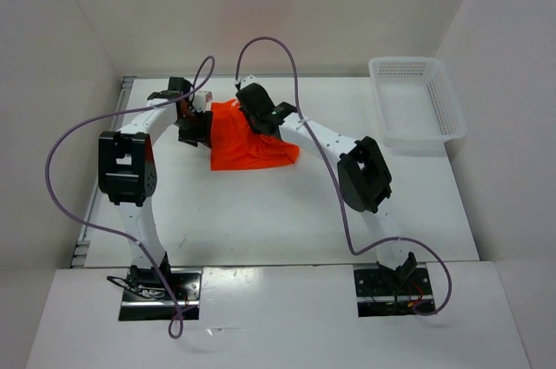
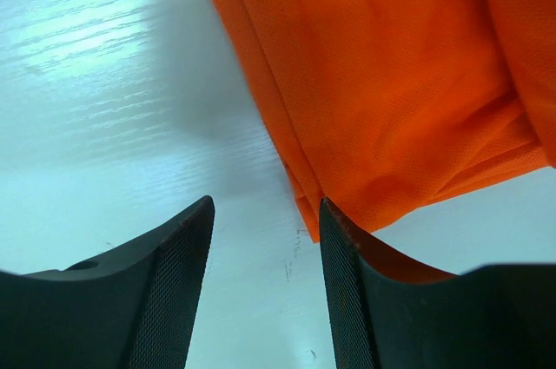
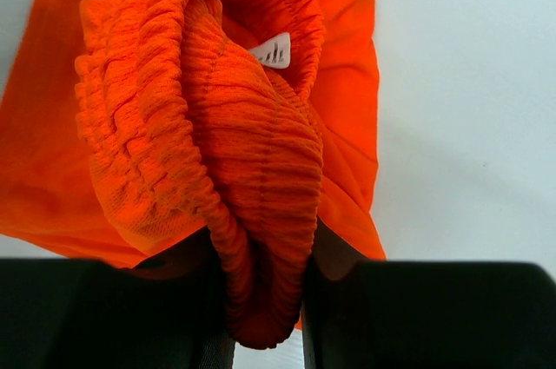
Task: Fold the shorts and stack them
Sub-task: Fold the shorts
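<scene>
The orange-red shorts [image 1: 246, 145] lie bunched on the white table at the back middle. My right gripper [image 3: 268, 299] is shut on the gathered waistband [image 3: 252, 187]; a small white tag [image 3: 274, 54] shows inside the band. In the top view the right gripper [image 1: 256, 108] sits over the shorts' far edge. My left gripper [image 2: 265, 291] is open and empty, low over the bare table, with the corner of the shorts' cloth [image 2: 382, 100] just ahead of its right finger. In the top view the left gripper [image 1: 195, 126] is at the shorts' left edge.
A white perforated basket [image 1: 417, 100] stands at the back right of the table. White walls enclose the table on the left, back and right. Purple cables loop above both arms.
</scene>
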You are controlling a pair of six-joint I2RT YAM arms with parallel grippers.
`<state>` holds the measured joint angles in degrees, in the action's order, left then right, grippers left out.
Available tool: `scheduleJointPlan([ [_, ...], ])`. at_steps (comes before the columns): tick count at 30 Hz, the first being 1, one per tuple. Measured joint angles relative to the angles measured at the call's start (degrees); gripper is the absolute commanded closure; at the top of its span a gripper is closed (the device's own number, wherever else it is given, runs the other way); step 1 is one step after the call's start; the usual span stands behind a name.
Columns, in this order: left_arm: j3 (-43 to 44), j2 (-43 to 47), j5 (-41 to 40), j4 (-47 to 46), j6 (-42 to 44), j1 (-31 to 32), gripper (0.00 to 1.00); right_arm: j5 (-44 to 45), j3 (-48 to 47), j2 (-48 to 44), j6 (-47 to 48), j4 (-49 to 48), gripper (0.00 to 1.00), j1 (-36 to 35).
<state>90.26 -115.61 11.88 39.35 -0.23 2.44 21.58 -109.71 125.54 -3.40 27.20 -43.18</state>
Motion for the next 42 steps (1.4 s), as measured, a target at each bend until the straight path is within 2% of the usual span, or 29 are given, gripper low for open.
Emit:
scheduleJointPlan([
  [1, 0.0, 0.0, 0.0, 0.07, 0.0, -0.28, 0.41, -0.11, -0.68, 0.13, 0.0, 0.04, 0.75, -0.35],
  [4, 0.0, 0.0, 0.0, 0.11, 0.0, -1.57, 0.41, -2.62, -2.32, 0.31, 0.09, -0.02, 0.54, -1.75],
  [5, 0.0, 0.0, 0.02, 0.07, 0.0, -2.14, 0.41, -4.55, -2.82, 0.31, 0.35, -0.11, 0.4, -2.4],
  [8, 0.0, 0.0, 0.11, 0.11, 0.0, -4.35, 0.39, -11.39, -3.8, 0.31, 1.99, -0.24, 0.25, -4.55],
  [9, 0.0, 0.0, 0.09, 0.11, 0.0, -5.25, 0.39, -13.7, -4.0, 0.31, 2.89, -0.26, 0.17, -5.42],
  [10, 0.0, 0.0, 0.09, 0.09, 0.0, -5.95, 0.39, -15.78, -4.11, 0.31, 3.61, -0.26, 0.16, -6.34],
  [17, 0.0, 0.0, 1.03, 0.13, 0.0, -9.05, 0.39, -25.81, -4.2, 0.28, 9.29, -0.09, 0.14, -11.06],
  [20, 0.9, 0.0, 3.65, 1.22, 0.0, -8.7, 0.39, -24.96, -3.02, -0.85, 11.04, -0.39, 0.15, -10.88],
  [23, 3.19, 0.13, 5.99, 2.27, -0.02, -7.61, 0.39, -21.9, 2.51, -5.22, 12.72, -0.83, 0.2, -10.03],
  [27, 6.05, 2.8, 9.18, 3.3, -0.09, -3.32, 0.35, -18.47, 11.26, -13.27, 13.9, -1.95, 0.2, -5.9],
  [32, 11.15, 4.61, 11.91, 5.18, 0.0, 5.51, 0.29, -15.65, 21.33, -21.07, 15.12, -5.7, 0.2, 4.28],
  [35, 13.92, 1.95, 11.52, 6.75, 0.0, 11.06, 0.29, -15.52, 25.86, -21.64, 15.37, -7.39, 0.2, 8.96],
  [38, 14.34, -1.86, 9.09, 8.07, 0.02, 15.47, 0.29, -16.63, 30.23, -21.59, 15.76, -7.48, 0.19, 10.54],
  [42, 14.34, -5.55, 4.15, 9.97, 0.02, 17.53, 0.29, -19.17, 34.01, -21.59, 16.11, -7.65, 0.19, 10.97],
])
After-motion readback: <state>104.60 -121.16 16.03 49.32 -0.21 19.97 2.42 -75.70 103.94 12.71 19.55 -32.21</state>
